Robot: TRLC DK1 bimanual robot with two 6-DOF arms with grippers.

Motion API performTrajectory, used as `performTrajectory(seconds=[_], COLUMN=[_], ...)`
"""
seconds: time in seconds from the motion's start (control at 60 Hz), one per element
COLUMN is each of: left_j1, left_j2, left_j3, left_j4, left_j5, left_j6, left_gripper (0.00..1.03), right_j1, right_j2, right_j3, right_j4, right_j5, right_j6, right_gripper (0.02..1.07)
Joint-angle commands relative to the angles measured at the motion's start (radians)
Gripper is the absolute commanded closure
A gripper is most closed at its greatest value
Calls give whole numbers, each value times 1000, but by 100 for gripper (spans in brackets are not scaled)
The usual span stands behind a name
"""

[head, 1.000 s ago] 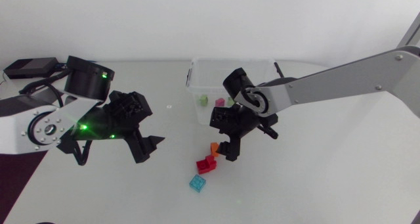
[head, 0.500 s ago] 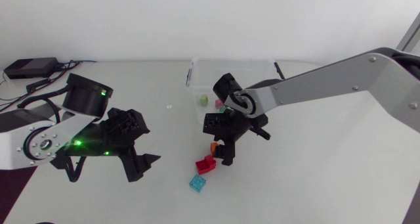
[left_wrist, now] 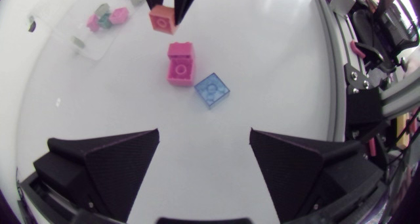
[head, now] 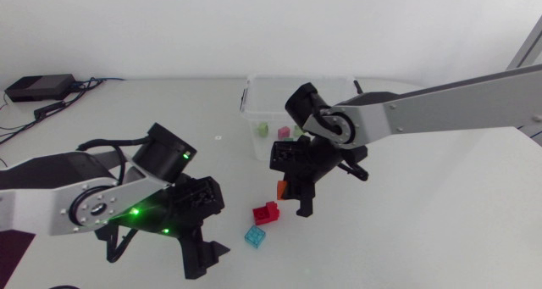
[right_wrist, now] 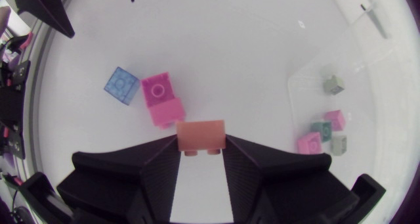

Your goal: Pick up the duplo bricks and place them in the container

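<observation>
One brick gripped, two not yet picked up.
The right gripper [right_wrist: 200, 145] was clamped on an orange brick [right_wrist: 200, 136] near the container [head: 296, 79], which already held a few bricks [head: 284, 131]. A red brick [head: 267, 212] and a blue brick [head: 255, 236] lay on the table ahead of the left gripper [left_wrist: 204, 133], which stood wide and empty.

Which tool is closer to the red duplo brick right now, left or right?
Right. The right tool, shut on the orange brick, is just beside the red brick; the left tool stands open farther off, with the blue brick between it and the red one.
</observation>
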Motion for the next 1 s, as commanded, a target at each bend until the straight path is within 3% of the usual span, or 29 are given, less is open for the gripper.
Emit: performTrajectory(seconds=[0.0,0.1,0.333,0.6,0.767,0.85,0.983], left_j1=[-35,-81,-160,-202,-205,-206,-211], left_j2=[70,171,334,454,493,507,483], left_j3=[52,118,267,332,335,338,332], left_j4=[-8,-17,-60,-103,-115,-118,-146], left_j5=[11,3,-103,-146,-147,-147,-147], left_j6=[-93,-171,-291,-361,-386,-393,-389], left_gripper=[7,7,10,18,38,64,67], right_j1=[-7,-17,-36,-112,-171,-197,-244], right_j2=[-77,-174,-315,-428,-456,-456,-434], right_j3=[-52,-104,-171,-165,-131,-108,-62], right_j4=[-8,0,2,0,6,37,126], right_j5=[-2,-4,-4,-10,-27,-27,-22], right_j6=[26,52,88,98,108,135,206], right_gripper=[84,84,84,84,84,84,84])
